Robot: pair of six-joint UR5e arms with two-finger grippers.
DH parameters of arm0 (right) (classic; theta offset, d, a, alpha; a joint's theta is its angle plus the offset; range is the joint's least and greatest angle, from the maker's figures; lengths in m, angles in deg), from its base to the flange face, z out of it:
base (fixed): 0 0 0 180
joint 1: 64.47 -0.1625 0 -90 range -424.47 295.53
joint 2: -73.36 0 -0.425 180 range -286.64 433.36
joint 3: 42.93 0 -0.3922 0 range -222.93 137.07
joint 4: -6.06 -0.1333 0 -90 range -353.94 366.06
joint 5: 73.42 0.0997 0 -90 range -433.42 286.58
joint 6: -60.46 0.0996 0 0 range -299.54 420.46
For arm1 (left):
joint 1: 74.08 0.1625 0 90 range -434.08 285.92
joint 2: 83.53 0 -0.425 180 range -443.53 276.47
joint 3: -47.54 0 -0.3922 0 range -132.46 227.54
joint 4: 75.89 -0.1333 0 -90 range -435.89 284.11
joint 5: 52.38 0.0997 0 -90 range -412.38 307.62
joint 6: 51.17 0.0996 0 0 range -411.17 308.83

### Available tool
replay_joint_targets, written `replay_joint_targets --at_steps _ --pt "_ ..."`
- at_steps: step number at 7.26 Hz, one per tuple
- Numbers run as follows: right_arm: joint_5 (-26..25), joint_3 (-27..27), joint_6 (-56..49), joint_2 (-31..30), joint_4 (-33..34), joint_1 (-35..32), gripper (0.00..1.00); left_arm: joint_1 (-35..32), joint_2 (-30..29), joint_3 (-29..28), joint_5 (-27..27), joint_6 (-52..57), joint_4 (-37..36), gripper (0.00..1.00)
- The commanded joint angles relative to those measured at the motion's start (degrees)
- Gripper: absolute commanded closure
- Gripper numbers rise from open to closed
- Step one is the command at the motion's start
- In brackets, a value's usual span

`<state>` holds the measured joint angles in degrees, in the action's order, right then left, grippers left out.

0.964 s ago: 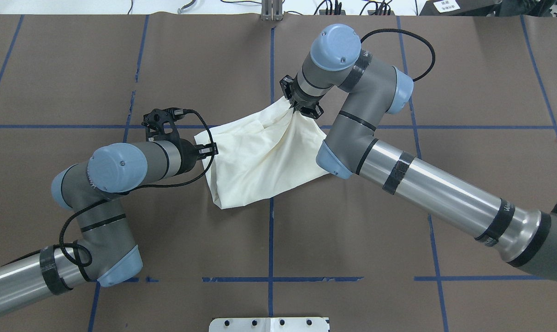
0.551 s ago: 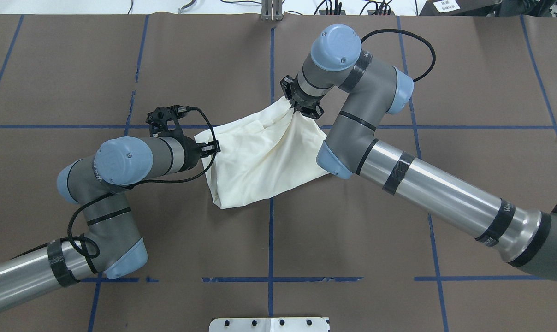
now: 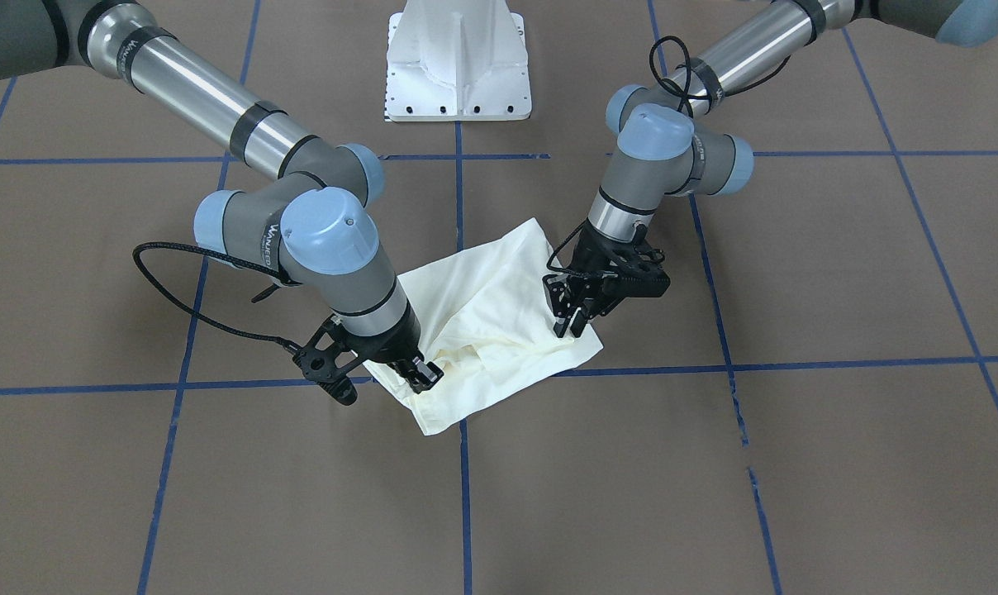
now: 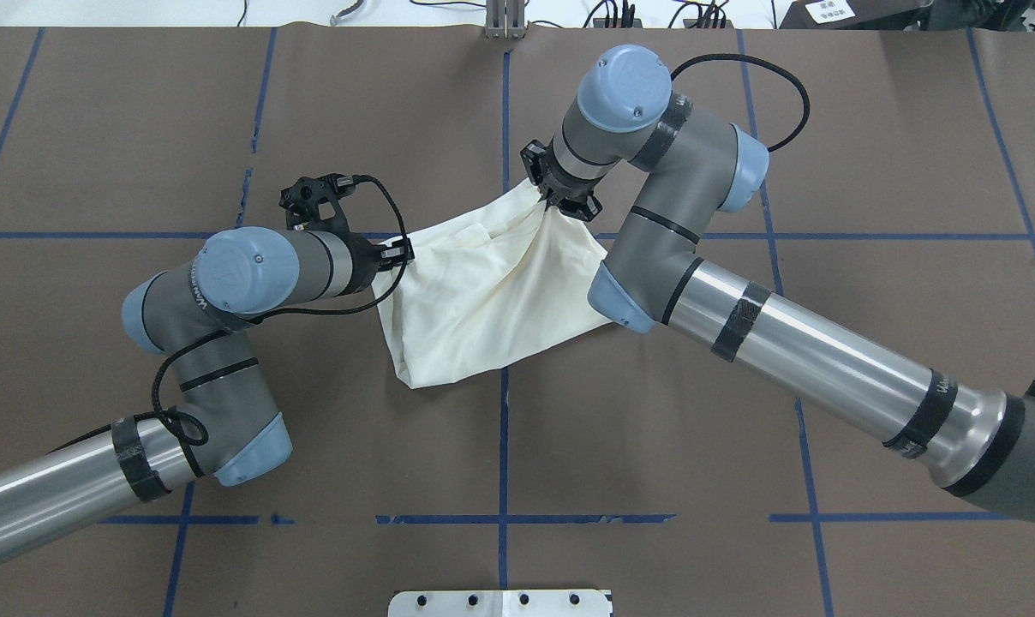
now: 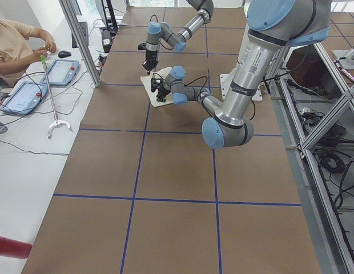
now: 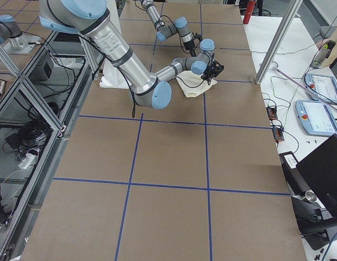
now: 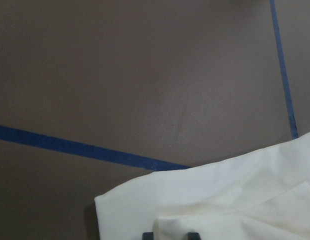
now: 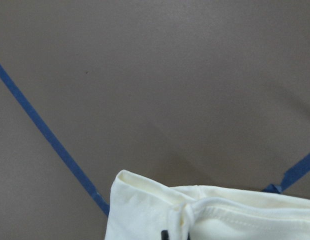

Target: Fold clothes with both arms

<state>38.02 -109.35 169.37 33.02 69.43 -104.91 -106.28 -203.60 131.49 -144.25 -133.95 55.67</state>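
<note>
The clothes (image 4: pixel 483 291) are a cream garment lying bunched and partly folded at the table's middle, plain side up with no print showing. My left gripper (image 4: pixel 400 253) is part open at its left edge, low over the table; from the front it (image 3: pixel 572 324) stands on the cloth's right side. In the left wrist view a fold of cloth (image 7: pixel 220 200) rises between the fingertips. My right gripper (image 4: pixel 550 200) is shut on the far corner, where the fabric gathers into tight pleats. In the front view it (image 3: pixel 423 376) pinches the near corner, and its wrist camera shows a hemmed edge (image 8: pixel 220 215).
Brown table cover crossed by blue tape lines (image 4: pixel 503 411). The white pedestal base (image 3: pixel 458 58) stands at the robot's side. A seated person (image 5: pixel 11 45) with tablets (image 5: pixel 23 96) and a grabber stick sits beyond the far edge. Metal framing runs along the robot's side.
My left arm has swung toward the far side and the middle, while the garment's left corner has stayed put. The right arm and its corner have stayed put.
</note>
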Motion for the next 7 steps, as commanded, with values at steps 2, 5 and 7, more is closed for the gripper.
replay_joint_targets --at_steps 2,5,7 --pt "0.00 0.06 -0.02 0.00 0.00 -0.08 0.90 -0.06 -0.52 -1.07 -0.32 -0.01 0.01 0.96" --pt "0.00 0.06 -0.02 -0.09 -0.09 0.00 0.91 -2.08 -0.34 -0.45 -3.28 2.79 -0.25 1.00" --pt "-0.26 0.15 -0.02 0.17 0.00 0.00 0.90 -4.28 2.36 3.49 -6.12 2.98 -0.69 1.00"
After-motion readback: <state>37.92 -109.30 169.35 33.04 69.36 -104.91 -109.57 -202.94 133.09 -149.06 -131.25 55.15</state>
